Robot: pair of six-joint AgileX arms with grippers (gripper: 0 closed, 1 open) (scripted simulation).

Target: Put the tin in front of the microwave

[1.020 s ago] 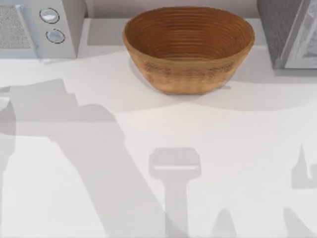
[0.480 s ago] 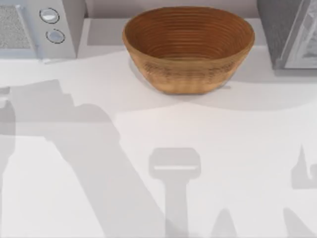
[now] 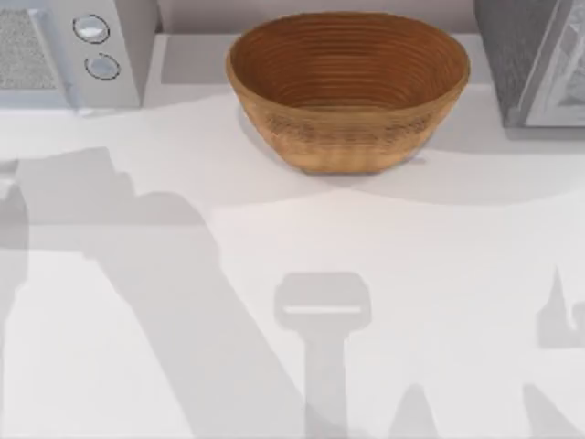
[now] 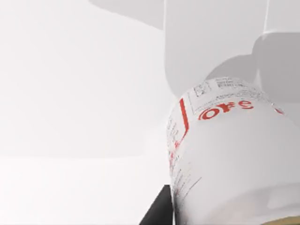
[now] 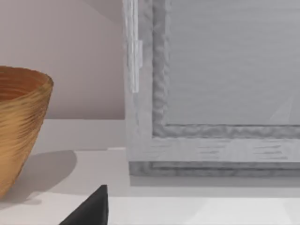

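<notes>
White-labelled, rigid and light, the tin [image 4: 229, 154] sits close under the left end effector's camera (grip state: I cannot tell); smooth sides may slip, so hold it mid-body.

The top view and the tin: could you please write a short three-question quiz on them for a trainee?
1. In the top view, what stands between the microwave and the grey box? A) basket B) plate C) pan
2. True or false: the tin lies inside the basket.
3. Fill in: the lettering on the tin's white label is ___.
Key: 1 A; 2 false; 3 red.
</notes>
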